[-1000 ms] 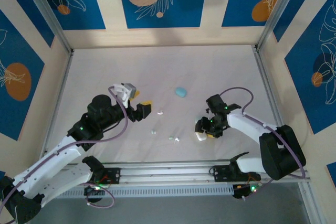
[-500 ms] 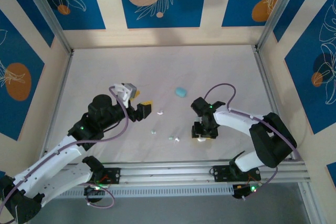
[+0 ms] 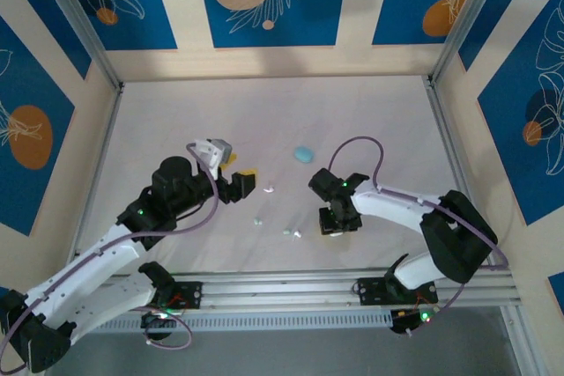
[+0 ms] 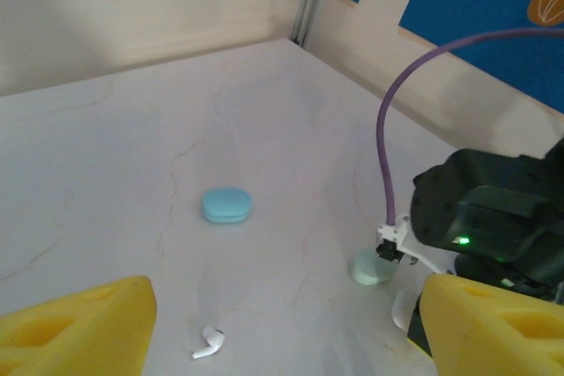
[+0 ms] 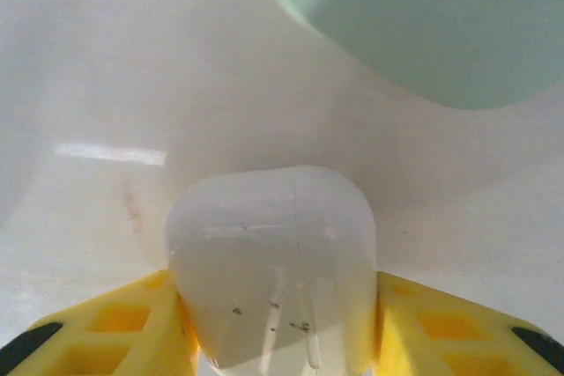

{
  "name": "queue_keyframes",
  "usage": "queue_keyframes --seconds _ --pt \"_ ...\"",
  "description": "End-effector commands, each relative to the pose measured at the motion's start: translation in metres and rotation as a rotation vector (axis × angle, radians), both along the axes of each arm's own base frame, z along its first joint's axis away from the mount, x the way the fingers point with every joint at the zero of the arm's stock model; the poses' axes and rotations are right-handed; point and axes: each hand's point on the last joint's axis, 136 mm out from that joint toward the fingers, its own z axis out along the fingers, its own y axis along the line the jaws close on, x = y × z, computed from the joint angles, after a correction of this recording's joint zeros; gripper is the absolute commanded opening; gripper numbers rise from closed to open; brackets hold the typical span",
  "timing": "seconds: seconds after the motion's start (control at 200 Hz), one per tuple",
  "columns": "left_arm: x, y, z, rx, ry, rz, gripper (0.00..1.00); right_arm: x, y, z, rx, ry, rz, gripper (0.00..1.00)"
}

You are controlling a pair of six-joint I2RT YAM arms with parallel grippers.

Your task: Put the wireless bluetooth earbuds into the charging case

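Note:
In the right wrist view my right gripper is shut on a white charging case, its yellow fingers pressed against both sides. A pale green case lies just beyond it. From above, the right gripper sits low on the table, right of centre. My left gripper is open and holds nothing. One white stemmed earbud lies on the table between its yellow fingers; from above this earbud is just right of the gripper. Tiny earbuds lie nearer the front.
A pale blue closed case rests mid-table, also seen as the blue case ahead of the left gripper. The right arm and its purple cable stand beside the green case. Metal frame posts and walls border the table.
The right arm has turned its gripper almost on the spot and its jaws have closed in on the white case. The left arm has barely moved.

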Motion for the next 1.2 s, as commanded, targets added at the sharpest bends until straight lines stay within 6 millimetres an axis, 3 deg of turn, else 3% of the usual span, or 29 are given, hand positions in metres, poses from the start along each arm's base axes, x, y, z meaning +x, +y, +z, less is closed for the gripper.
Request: queue_keyframes --seconds 0.0,0.075,0.24,0.355,0.51,0.765,1.005,1.196 --pt "0.000 -0.006 0.013 -0.036 0.030 -0.012 0.77 0.018 0.016 0.035 0.042 -0.157 0.090 0.37" --pt "0.003 -0.007 0.011 -0.046 0.061 0.000 0.75 0.023 0.026 0.055 0.089 -0.242 0.139 0.37" --pt "0.005 -0.014 0.006 -0.071 0.131 -0.002 0.72 0.028 0.062 0.122 0.318 -0.501 0.353 0.37" --pt "-0.002 -0.032 0.012 -0.103 0.176 -0.103 0.72 0.022 0.080 0.169 0.446 -0.717 0.556 0.37" --pt "-0.018 -0.062 0.031 -0.201 0.221 -0.294 0.69 0.012 0.092 0.208 0.501 -0.939 0.788 0.36" --pt "-0.031 -0.088 0.038 -0.228 0.295 -0.451 0.67 0.017 0.103 0.228 0.458 -1.036 0.914 0.37" --pt "-0.037 -0.100 0.024 -0.185 0.339 -0.472 0.66 0.027 0.108 0.232 0.425 -1.067 0.901 0.37" --pt "-0.033 -0.106 0.002 -0.127 0.398 -0.428 0.60 0.029 0.109 0.236 0.424 -1.092 0.902 0.37"
